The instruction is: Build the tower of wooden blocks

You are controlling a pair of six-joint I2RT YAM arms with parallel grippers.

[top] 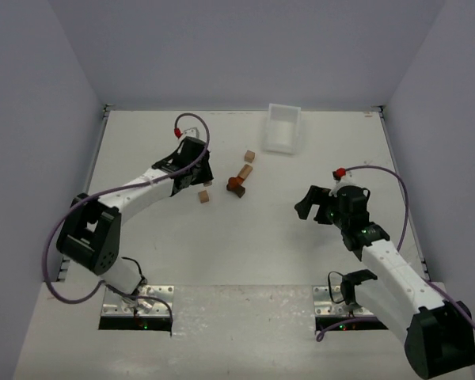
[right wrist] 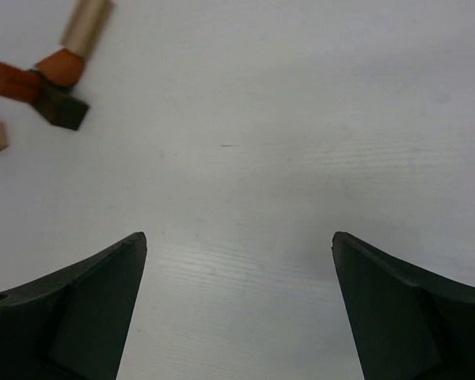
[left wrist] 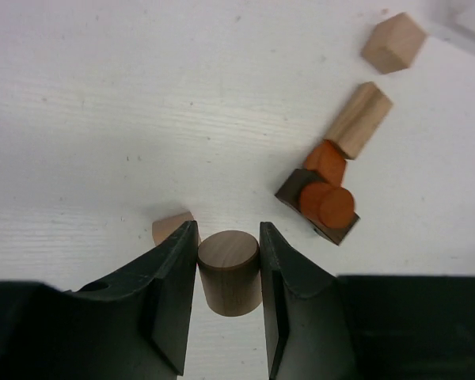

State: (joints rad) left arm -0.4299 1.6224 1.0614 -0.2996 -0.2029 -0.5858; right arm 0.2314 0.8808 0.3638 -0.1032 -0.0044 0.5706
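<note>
Left wrist view: a tan cylinder (left wrist: 231,281) is being pinched by the left gripper (left wrist: 228,237) above the table, with carrying toward the block cluster (left wrist: 321,198) at right likely needed next; right gripper (right wrist: 237,245) spread.

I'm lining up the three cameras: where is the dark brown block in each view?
Top external: dark brown block near the picture's centre.
Left wrist: right of centre, partly covered by orange pieces.
Right wrist: upper left corner.
Shared landmark: tan bar close by.
</note>
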